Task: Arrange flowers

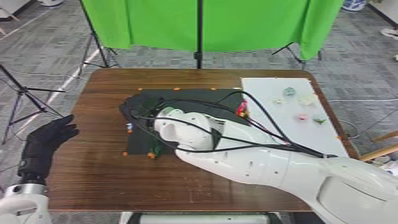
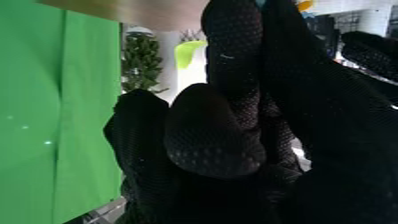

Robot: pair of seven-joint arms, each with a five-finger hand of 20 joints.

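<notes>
In the head view my right hand (image 1: pixel 138 107) is over the left part of the black mat (image 1: pixel 200 95), partly hidden by its wrist and cables. In the right wrist view the black glove of the right hand (image 2: pixel 218 145) stands close to the camera. A small blue and white thing (image 1: pixel 130 128) lies by the mat's left edge. A red flower (image 1: pixel 242 108) shows beside the arm, and something green (image 1: pixel 156 150) lies near the mat's front. My left hand (image 1: pixel 51 137) is open and holds nothing, off the table's left edge.
A white sheet (image 1: pixel 275 92) on the table's right carries a bluish piece (image 1: pixel 290 91), pale flowers (image 1: pixel 306 100), a pink flower (image 1: pixel 302 117) and a green piece (image 1: pixel 321 120). The right arm and loose cables cross the mat and sheet. A green backdrop hangs behind the table (image 1: pixel 98 145).
</notes>
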